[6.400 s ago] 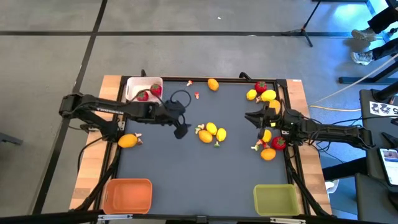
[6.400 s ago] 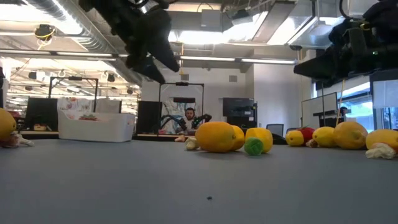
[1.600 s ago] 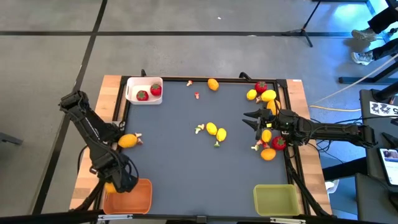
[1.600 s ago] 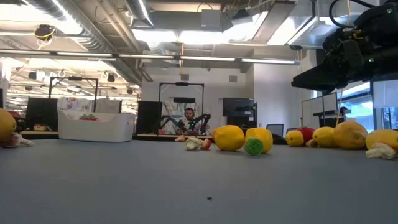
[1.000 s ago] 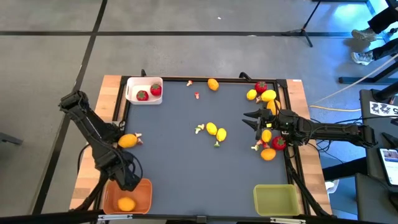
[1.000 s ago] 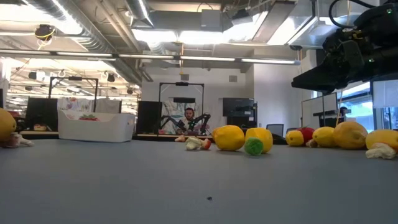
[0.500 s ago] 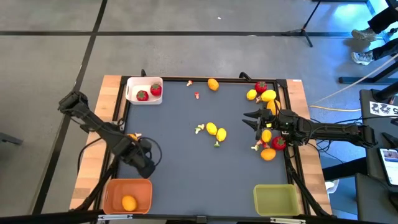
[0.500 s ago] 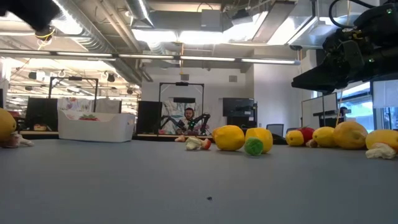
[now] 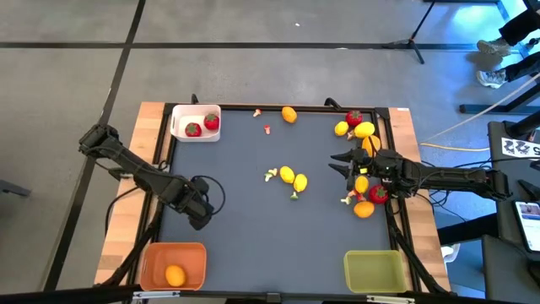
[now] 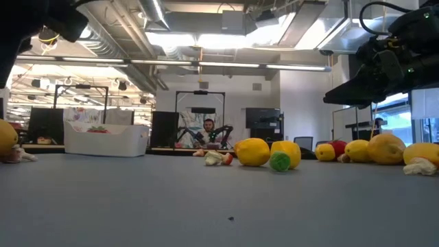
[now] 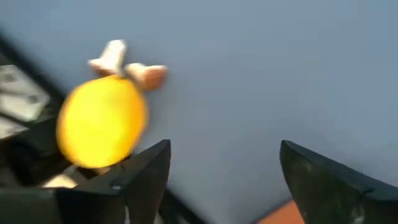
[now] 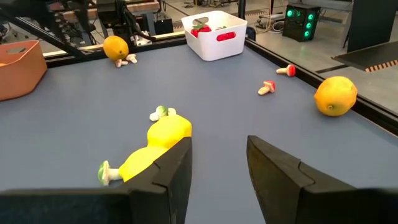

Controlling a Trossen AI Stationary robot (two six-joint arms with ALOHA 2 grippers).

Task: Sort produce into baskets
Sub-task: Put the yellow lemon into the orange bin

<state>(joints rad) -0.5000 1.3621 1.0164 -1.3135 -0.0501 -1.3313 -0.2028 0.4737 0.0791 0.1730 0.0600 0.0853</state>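
My left gripper [image 9: 199, 216] [image 11: 221, 180] hangs open and pointing down over the mat's left side, just beyond the orange basket [image 9: 152, 253], which holds one orange fruit [image 9: 175, 275]. Another orange fruit [image 11: 102, 121] lies on the mat beside the left fingers, with pale bits [image 11: 115, 53] next to it. My right gripper [image 9: 336, 160] [image 12: 217, 168] waits open and level at the right, nothing between its fingers. Two lemons [image 9: 293, 178] lie mid-mat. The white basket [image 9: 181, 114] holds two strawberries [image 9: 202, 125]. The olive-green basket [image 9: 373, 270] stands at the near right.
A cluster of lemons, orange fruit and strawberries [image 9: 361, 135] lies along the right edge around my right arm. One orange fruit [image 9: 289, 114] and small bits [image 9: 267, 129] lie near the far edge. The mat's near middle [image 9: 270, 245] is bare.
My left gripper has moved from over the orange basket toward the table's far edge and a little right, turning as it went. The orange fruit now lies in the orange basket. My right arm has kept still.
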